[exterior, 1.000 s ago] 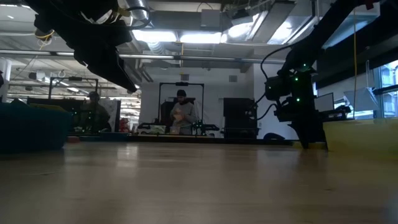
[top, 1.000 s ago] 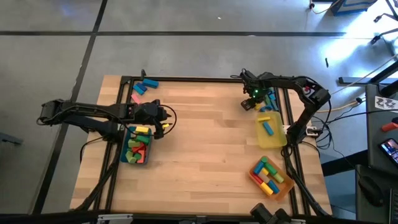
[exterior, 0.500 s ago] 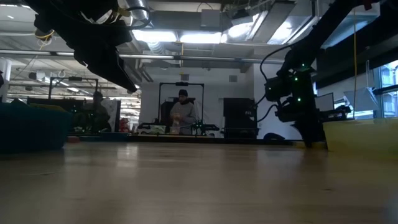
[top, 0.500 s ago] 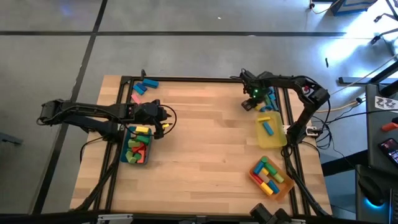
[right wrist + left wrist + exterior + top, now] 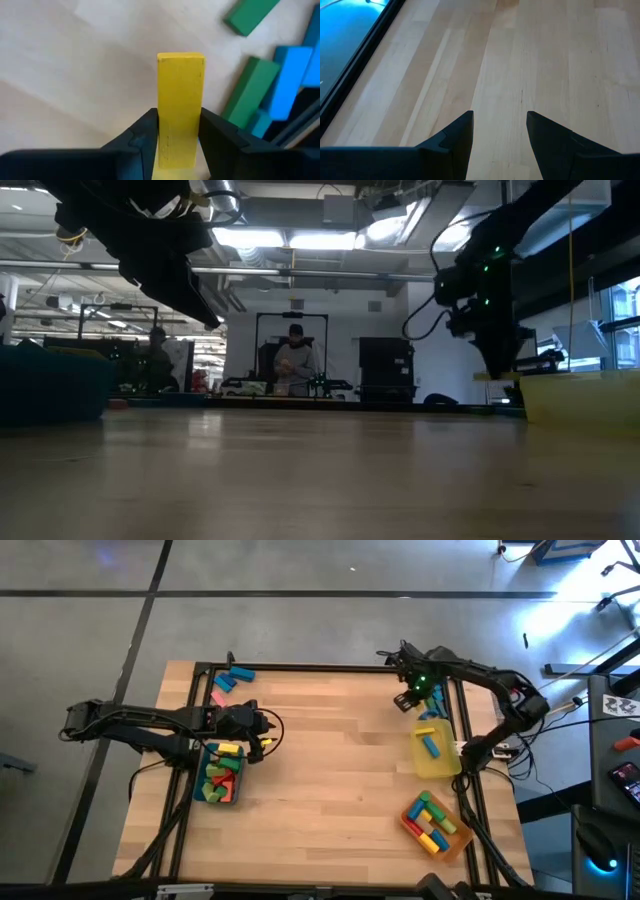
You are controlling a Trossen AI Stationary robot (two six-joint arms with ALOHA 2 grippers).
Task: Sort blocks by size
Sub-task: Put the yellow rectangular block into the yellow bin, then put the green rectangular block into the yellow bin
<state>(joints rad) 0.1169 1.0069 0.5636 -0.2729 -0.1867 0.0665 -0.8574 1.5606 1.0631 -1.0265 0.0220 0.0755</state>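
Observation:
A yellow bar block (image 5: 180,85) sits between the fingers of my right gripper (image 5: 178,114), which is shut on it near the table's far right corner (image 5: 404,701). Below it, green blocks (image 5: 245,95) and blue blocks (image 5: 291,82) lie on the wood. My left gripper (image 5: 500,114) is open with nothing between its fingers, and hangs over bare wood beside the teal tray (image 5: 206,797). That tray holds several blocks. More blue and pink blocks (image 5: 230,680) lie at the far left. My right gripper pinches the yellow bar's two long sides (image 5: 161,107) between its two fingers, near the middle of its length. The fingers (image 5: 142,132) come from above, pointing down, and lie across the bar. The bar is lifted clear of the table (image 5: 490,377).
A yellow tray (image 5: 437,765) with a blue block stands just nearer than my right gripper. An orange tray (image 5: 412,828) with several blocks is at the near right. A black frame rail (image 5: 300,668) runs along the table's edges. People stand in the room beyond the table.
My right gripper has gone up with the yellow bar, which has come off the wood and now hangs clear above the green and blue blocks.

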